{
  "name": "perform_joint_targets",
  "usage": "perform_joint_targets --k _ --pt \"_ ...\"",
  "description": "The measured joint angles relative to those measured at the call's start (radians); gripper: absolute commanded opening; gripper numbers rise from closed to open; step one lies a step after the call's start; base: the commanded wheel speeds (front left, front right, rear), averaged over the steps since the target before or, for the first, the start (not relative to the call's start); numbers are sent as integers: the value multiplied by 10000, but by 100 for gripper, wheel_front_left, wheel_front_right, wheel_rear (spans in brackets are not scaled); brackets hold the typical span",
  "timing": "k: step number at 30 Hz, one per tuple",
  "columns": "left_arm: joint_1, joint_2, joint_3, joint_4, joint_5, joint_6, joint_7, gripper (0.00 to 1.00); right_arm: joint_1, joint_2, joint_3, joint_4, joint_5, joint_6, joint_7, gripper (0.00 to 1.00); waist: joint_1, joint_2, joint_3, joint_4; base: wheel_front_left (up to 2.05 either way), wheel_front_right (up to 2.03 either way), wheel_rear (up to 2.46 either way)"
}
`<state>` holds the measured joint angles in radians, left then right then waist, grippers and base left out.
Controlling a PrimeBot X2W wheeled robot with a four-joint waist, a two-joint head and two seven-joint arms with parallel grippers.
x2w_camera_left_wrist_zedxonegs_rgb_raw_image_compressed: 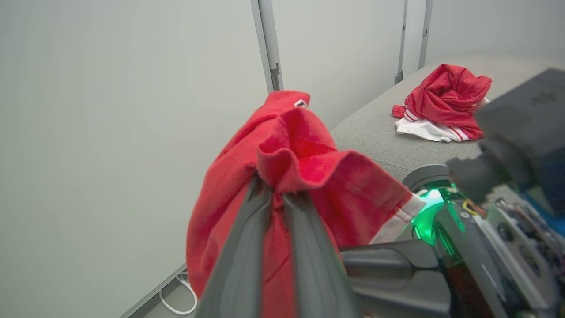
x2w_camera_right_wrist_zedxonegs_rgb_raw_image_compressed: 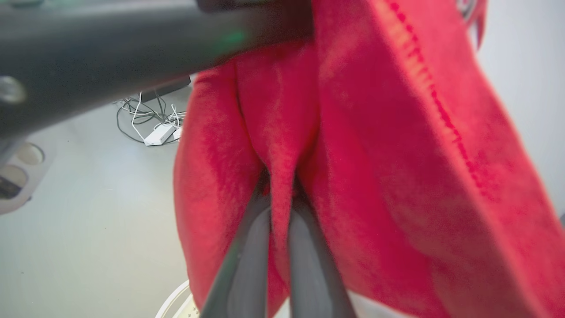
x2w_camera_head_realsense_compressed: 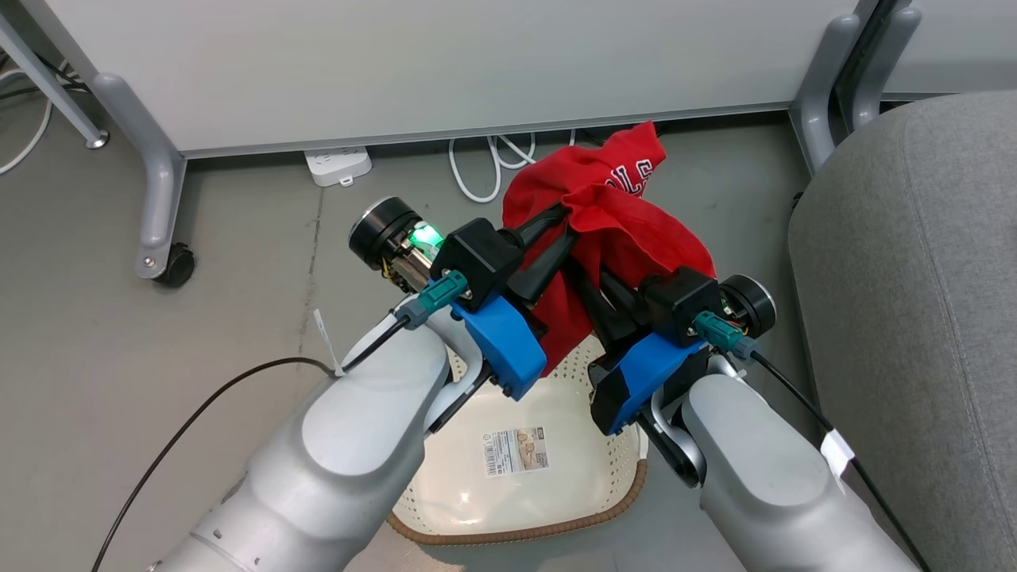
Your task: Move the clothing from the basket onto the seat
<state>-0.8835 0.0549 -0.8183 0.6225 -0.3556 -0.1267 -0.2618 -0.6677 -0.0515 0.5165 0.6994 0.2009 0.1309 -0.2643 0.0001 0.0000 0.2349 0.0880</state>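
A red garment with white lettering (x2w_camera_head_realsense_compressed: 616, 214) hangs lifted above the cream basket (x2w_camera_head_realsense_compressed: 524, 477), which shows its label sticker on the bare bottom. My left gripper (x2w_camera_head_realsense_compressed: 566, 213) is shut on a fold of this clothing (x2w_camera_left_wrist_zedxonegs_rgb_raw_image_compressed: 304, 168) near its top. My right gripper (x2w_camera_right_wrist_zedxonegs_rgb_raw_image_compressed: 279, 194) is shut on another fold of the same garment (x2w_camera_right_wrist_zedxonegs_rgb_raw_image_compressed: 353, 154), lower down and to the right of the left one. A second red garment with white panels and striped trim (x2w_camera_left_wrist_zedxonegs_rgb_raw_image_compressed: 443, 104) lies bunched on the grey seat (x2w_camera_left_wrist_zedxonegs_rgb_raw_image_compressed: 375, 137). The seat (x2w_camera_head_realsense_compressed: 914, 318) stands right of the basket.
A pale partition wall on grey legs with a castor (x2w_camera_head_realsense_compressed: 163, 238) runs behind the basket. A white power strip (x2w_camera_head_realsense_compressed: 338, 165) and white cables (x2w_camera_head_realsense_compressed: 485, 163) lie on the grey floor under it. Black cables trail from both my forearms.
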Motion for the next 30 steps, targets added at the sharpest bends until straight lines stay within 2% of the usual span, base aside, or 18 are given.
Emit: perform_joint_targets --k 9,10,11,30 --pt "0 -10 50 6 61 -10 0 0 -27 0 33 0 23 0 0 0 -1 0 50 -11 0 0 0" --pt "0 -13 84 10 61 -10 2 20 -31 0 33 0 23 0 0 0 -1 0 59 -10 0 0 0" --pt "0 -13 115 4 61 -10 2 100 -40 0 36 0 21 0 0 0 -1 0 66 -12 0 0 0" --pt "2 -17 493 -6 408 -12 0 100 -64 2 -54 4 21 0 0 0 -1 0 151 -232 0 0 0"
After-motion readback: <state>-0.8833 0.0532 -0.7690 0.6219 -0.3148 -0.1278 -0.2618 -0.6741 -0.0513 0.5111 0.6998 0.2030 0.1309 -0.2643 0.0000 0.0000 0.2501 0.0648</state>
